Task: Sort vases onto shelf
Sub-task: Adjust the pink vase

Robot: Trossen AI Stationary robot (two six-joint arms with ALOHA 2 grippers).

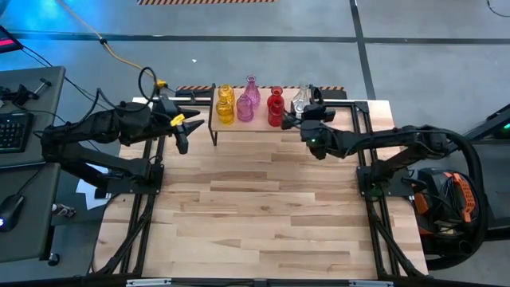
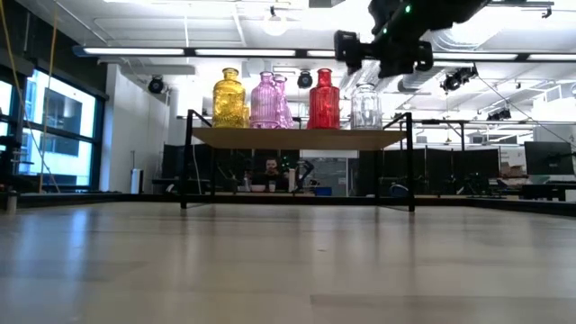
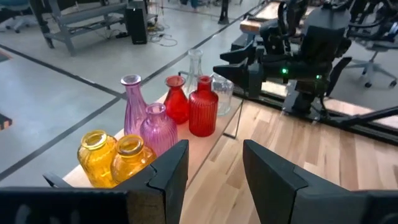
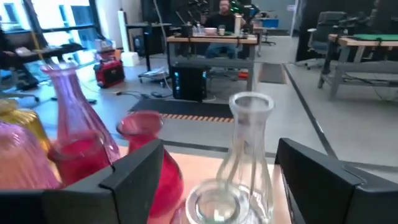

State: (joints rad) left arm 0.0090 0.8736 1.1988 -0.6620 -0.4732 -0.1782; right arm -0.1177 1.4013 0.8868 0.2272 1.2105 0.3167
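Observation:
The shelf (image 1: 249, 136) stands at the table's far edge, middle. On its wood top stand the vases on their bases, in a row: two yellow (image 3: 115, 158), two pink (image 3: 146, 121), two red (image 3: 194, 106) and two clear (image 4: 247, 146). My right gripper (image 2: 382, 54) hovers open above the shelf's right end, over the clear vases (image 2: 365, 105), its fingers wide on either side and clear of them. My left gripper (image 3: 214, 168) is open and holds nothing. It hangs off the shelf's left end (image 1: 187, 131), looking along the row.
The wide butcher-block table (image 1: 255, 207) lies bare in front of the shelf. A person sits at a desk (image 4: 221, 15) in the room beyond the far edge. A keyboard and a mouse lie on a side desk (image 1: 16, 127) at the left.

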